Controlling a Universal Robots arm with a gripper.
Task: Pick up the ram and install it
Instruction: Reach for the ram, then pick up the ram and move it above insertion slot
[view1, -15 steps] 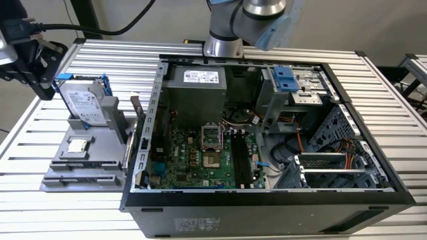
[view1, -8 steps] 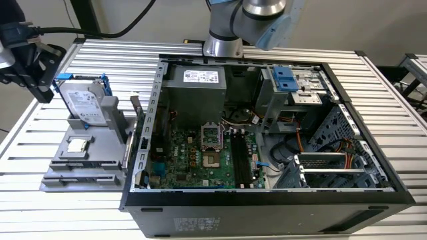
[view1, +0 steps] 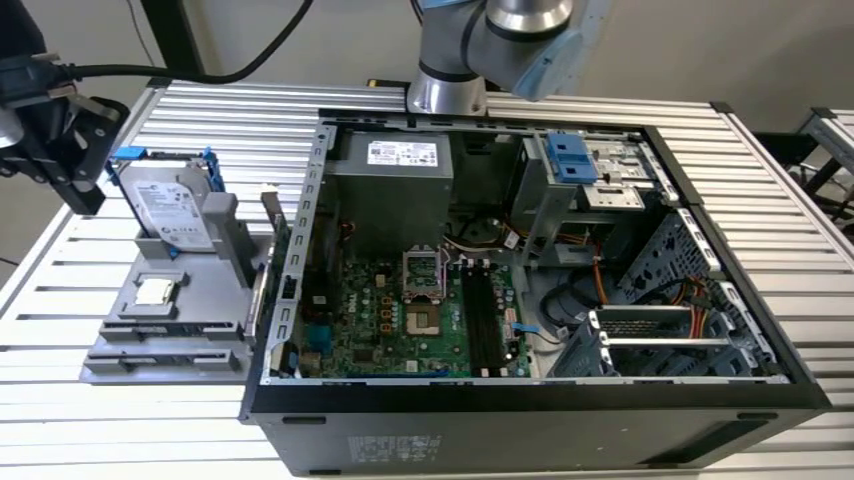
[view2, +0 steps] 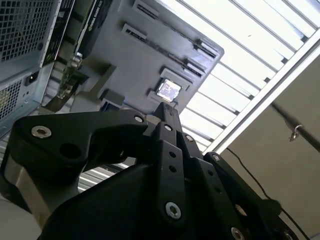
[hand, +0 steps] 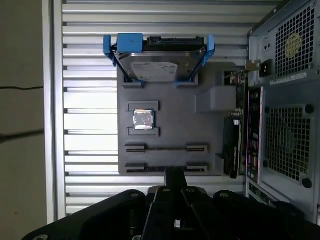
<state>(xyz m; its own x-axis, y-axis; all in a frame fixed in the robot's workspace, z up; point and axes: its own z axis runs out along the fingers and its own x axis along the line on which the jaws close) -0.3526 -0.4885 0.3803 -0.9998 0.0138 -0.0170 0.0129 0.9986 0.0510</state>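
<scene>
The arm (view1: 514, 35) stands on its base (view1: 446, 92) at the back of the exterior view, with 1 silver-and-blue joint showing. Its black gripper (view1: 80, 195) hangs at that view's left, pointing down. In the first wrist view the 2 fingers (hand: 175, 176) are pressed together, tips meeting.

Robotics lab: slatted aluminium bench (view1: 227, 110), opened PC case (view1: 534, 430).

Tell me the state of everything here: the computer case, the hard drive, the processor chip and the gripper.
Computer case: open, side panel off.
Hard drive: standing on edge in the gray holder.
Processor chip: lying flat in the holder's recess.
Gripper: shut, close to the holder.
</scene>
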